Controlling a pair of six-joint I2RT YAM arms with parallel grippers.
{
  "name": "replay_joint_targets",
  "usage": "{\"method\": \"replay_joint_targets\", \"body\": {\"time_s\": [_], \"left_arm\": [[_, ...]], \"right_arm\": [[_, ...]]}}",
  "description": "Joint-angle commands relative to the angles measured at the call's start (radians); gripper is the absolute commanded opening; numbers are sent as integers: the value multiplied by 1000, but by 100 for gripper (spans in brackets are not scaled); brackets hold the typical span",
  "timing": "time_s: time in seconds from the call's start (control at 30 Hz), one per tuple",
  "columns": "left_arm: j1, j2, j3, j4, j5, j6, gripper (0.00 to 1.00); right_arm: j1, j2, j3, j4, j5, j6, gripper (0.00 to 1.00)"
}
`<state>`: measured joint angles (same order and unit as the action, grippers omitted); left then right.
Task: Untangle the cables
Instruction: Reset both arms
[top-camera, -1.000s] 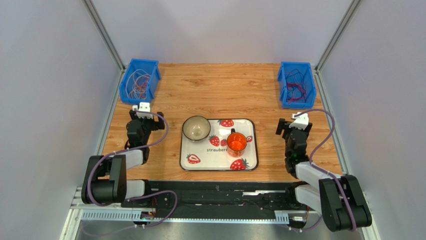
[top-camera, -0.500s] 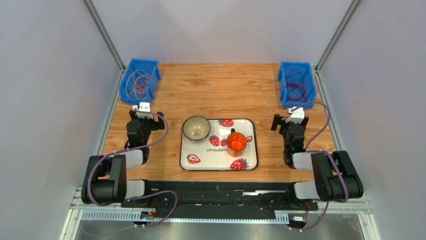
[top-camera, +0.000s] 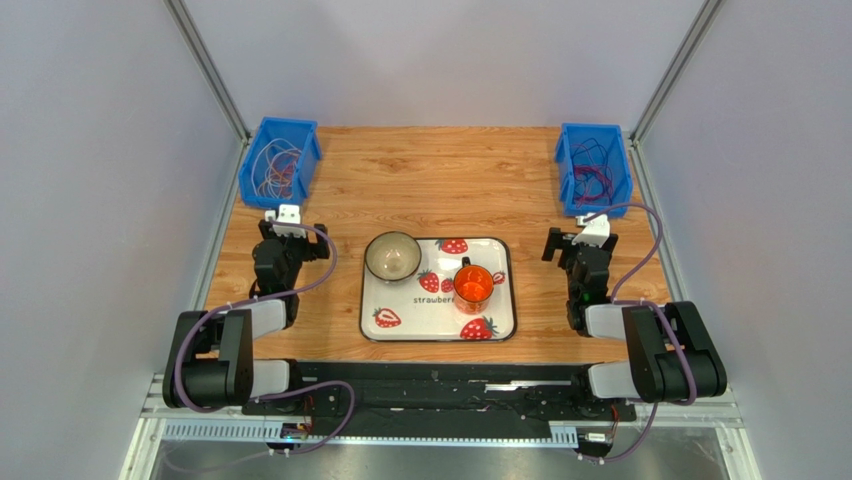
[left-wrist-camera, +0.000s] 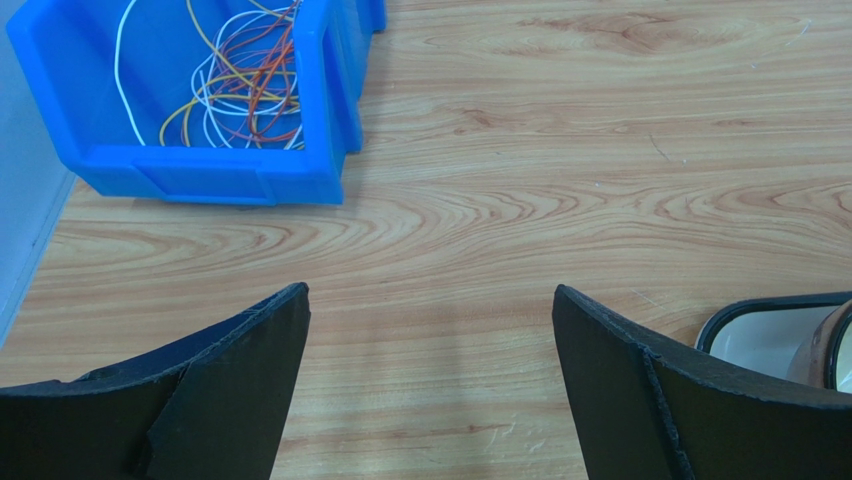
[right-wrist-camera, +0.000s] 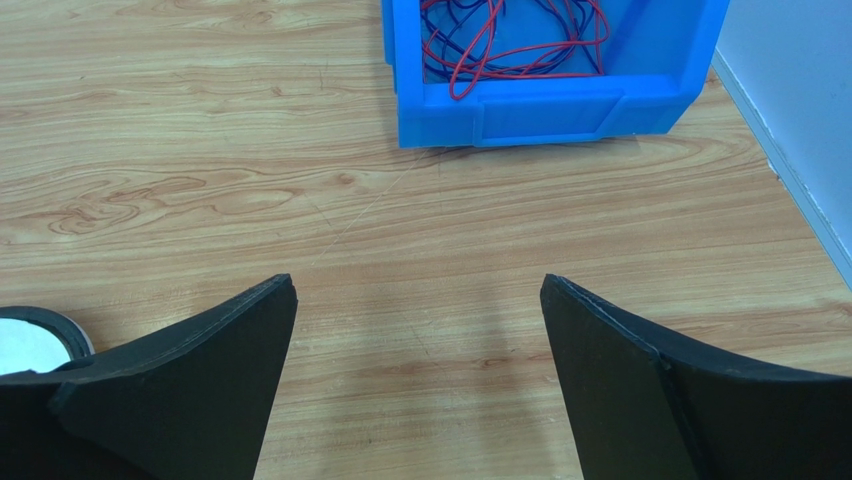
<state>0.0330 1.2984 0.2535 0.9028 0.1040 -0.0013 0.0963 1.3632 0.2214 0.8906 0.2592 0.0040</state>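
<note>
Thin white, yellow and orange cables (left-wrist-camera: 235, 90) (top-camera: 277, 168) lie coiled in the blue bin (top-camera: 255, 165) at the back left. Red and dark cables (right-wrist-camera: 510, 40) (top-camera: 592, 172) fill the blue bin (top-camera: 569, 175) at the back right. My left gripper (left-wrist-camera: 430, 300) (top-camera: 285, 228) hovers open over bare wood, a short way in front of the left bin, nothing between its fingers. On the other side, my right gripper (right-wrist-camera: 418, 290) (top-camera: 580, 240) also stands open and empty over bare wood, just short of the right bin (right-wrist-camera: 545, 115).
A strawberry-print tray (top-camera: 400, 310) lies at the table's front middle, carrying a grey bowl (top-camera: 392, 256) and an orange cup (top-camera: 473, 286). The tray's rim (left-wrist-camera: 760, 315) shows at the left wrist view's right edge. Grey walls stand close behind both bins.
The right arm drew in during the first half second, its gripper shifting slightly left and toward the right bin while its jaws widened. Since then it is still. The left arm has not moved.
</note>
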Motion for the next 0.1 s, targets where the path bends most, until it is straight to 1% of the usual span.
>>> {"method": "replay_joint_targets", "body": {"time_s": [0.0, 0.07], "left_arm": [[-2, -4, 26, 51, 17, 11, 99], [-4, -4, 26, 51, 16, 11, 99]], "right_arm": [[-6, -16, 24, 27, 12, 16, 100], [-4, -16, 22, 28, 12, 16, 100]]}}
